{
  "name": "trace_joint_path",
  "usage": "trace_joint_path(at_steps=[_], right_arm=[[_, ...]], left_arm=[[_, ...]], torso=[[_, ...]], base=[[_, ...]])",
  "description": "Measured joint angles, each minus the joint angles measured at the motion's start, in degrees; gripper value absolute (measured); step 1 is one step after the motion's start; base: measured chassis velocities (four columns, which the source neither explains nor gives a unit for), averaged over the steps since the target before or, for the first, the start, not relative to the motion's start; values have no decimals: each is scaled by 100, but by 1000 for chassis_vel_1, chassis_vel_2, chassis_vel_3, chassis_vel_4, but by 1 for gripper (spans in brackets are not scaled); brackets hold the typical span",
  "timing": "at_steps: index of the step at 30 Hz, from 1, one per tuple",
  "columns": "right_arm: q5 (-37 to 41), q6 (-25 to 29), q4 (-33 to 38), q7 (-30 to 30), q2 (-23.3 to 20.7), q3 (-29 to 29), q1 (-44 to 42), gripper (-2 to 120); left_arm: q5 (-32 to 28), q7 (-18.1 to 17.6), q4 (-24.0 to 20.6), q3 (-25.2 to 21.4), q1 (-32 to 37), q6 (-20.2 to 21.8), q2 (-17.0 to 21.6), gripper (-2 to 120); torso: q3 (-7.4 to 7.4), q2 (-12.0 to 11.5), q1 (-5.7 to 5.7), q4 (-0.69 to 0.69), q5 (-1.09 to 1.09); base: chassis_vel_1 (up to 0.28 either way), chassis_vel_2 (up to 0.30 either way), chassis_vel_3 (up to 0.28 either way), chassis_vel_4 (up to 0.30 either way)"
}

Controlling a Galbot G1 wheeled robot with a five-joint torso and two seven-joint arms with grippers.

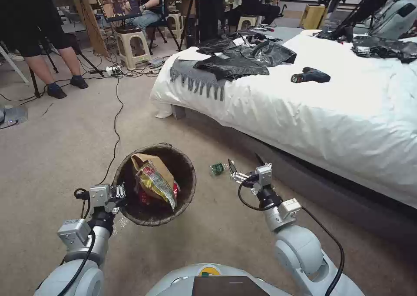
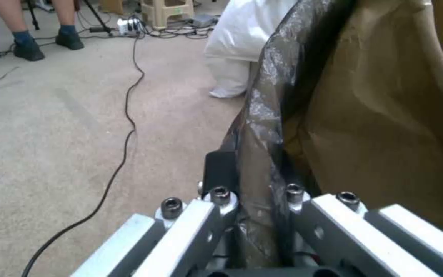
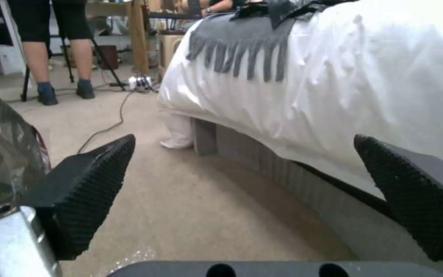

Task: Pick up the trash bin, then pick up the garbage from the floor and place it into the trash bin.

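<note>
The trash bin (image 1: 184,187), lined with a crinkled dark bag, is in front of me, left of centre. Garbage lies inside it: a tan paper bag (image 1: 147,162), a yellow wrapper (image 1: 155,184) and a red packet (image 1: 175,188). My left gripper (image 1: 119,195) is shut on the bin's near-left rim, and the bag rim (image 2: 262,154) is pinched between its fingers (image 2: 216,173). A small clear plastic bottle with a green label lies on the carpet right of the bin. My right gripper (image 1: 245,163) hovers just right of it, low and open, its black pads (image 3: 93,184) wide apart.
A bed (image 1: 347,113) with a white cover runs along the right, carrying a grey fringed scarf (image 1: 195,81), black plastic bags and a black power tool (image 1: 310,75). A black cable (image 1: 116,122) crosses the carpet towards the bin. Stools, tripods and people stand at the back.
</note>
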Motion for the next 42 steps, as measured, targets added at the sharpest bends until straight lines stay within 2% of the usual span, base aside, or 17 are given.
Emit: trace_joint_path(at_steps=[20,42], right_arm=[[12,-27,-33,10,78,3,-19,100],[23,-29,-70,13,107,-23,-30,100]], left_arm=[[8,19,17,0,-15,-14,6,0],[5,27,56,8,-33,-27,13,0]], torso=[[0,0,0,0,0],[1,0,0,0,0]], base=[[0,0,0,0],[-53,57,50,-59]])
